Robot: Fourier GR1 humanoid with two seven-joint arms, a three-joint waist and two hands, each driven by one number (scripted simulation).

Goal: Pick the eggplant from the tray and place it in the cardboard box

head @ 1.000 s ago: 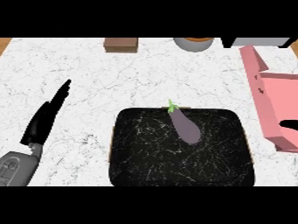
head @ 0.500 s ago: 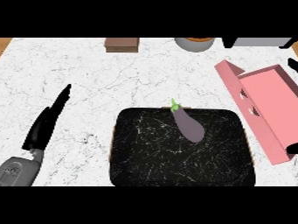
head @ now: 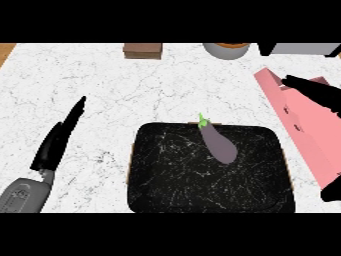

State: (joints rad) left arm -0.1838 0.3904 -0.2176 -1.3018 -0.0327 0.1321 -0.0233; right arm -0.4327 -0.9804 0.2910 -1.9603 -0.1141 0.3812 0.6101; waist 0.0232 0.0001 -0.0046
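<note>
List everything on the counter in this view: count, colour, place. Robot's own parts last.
counter: one, white marble, fills the view
tray: one, black, front centre
eggplant: one, purple with green stem, lying in the tray's upper right part
box: one, pink, at the right, tilted
block: one, brown, back edge, centre
round container: one, grey, back edge, right of the block
grey object: one, back right corner, cut off
left hand: one, black, fingers straight, at the left
right hand: one, black, over the box
</note>
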